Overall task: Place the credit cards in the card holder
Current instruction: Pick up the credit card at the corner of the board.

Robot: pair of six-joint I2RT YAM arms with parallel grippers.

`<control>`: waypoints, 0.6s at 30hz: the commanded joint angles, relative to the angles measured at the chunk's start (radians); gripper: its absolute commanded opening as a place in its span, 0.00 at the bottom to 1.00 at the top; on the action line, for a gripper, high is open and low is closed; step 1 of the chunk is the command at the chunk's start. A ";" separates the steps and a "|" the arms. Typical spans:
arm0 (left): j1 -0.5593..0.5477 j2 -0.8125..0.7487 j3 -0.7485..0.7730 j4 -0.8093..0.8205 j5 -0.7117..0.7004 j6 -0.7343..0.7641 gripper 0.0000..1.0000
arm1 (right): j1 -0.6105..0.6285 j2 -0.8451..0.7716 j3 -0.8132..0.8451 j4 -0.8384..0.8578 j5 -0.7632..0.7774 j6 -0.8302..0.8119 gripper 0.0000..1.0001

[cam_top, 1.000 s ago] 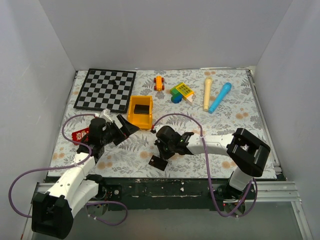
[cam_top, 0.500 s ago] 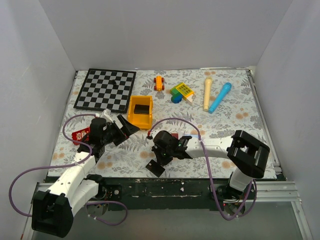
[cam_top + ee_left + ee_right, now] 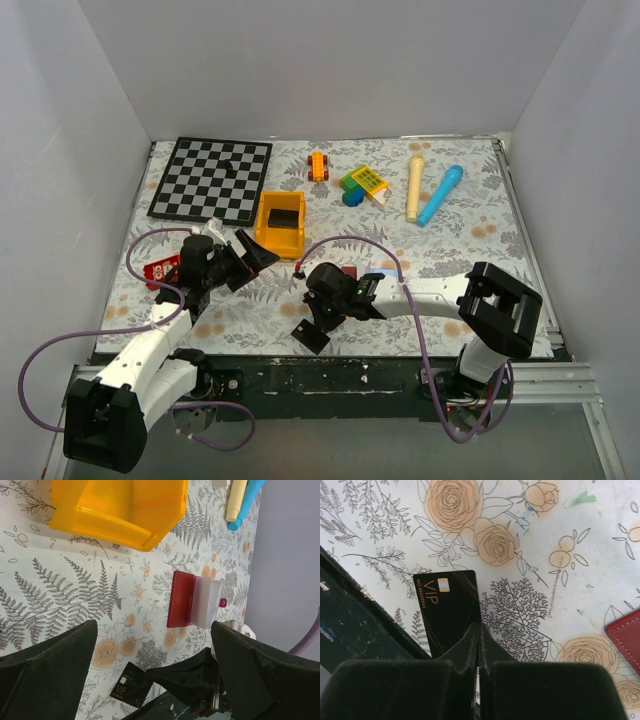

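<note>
movement over the last second belonged to the right arm alone. the right end effector [image 3: 478, 630], fingers shut and pressed down on one long edge of a black card [image 3: 447, 610], had drawn that card a little nearer the near edge of the counter [image 3: 570, 555], then held there. the card stuck out ahead of the fingertips with its "vip" lettering up and one corner over the dark front strip. it had travelled with the fingers, sliding flat under them.

the card holder [image 3: 192, 600] lay open on the counter behind the right end effector and off to one side, near but apart. its pale pockets were exposed and no card was in them. the shift had uncovered more of its red edge, yet it had also taken the card away from the pockets, so insertion had not begun. the card probably needed turning back toward the opening.

the left end effector [image 3: 154, 625] had not moved. its fingers were spread wide and empty, with the holder ahead of them and the yellow bin [image 3: 125, 505] off to one side. it looked placed to steady the holder.
</note>
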 commanded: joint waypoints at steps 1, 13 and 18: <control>0.005 -0.016 0.003 0.014 -0.001 -0.002 0.98 | 0.006 -0.021 0.017 -0.026 0.096 0.021 0.01; 0.005 -0.013 0.000 0.017 0.000 0.001 0.98 | 0.007 0.030 0.044 -0.025 0.084 0.024 0.01; 0.005 -0.016 -0.009 0.023 0.000 -0.001 0.98 | 0.010 0.037 0.047 0.000 0.021 -0.009 0.01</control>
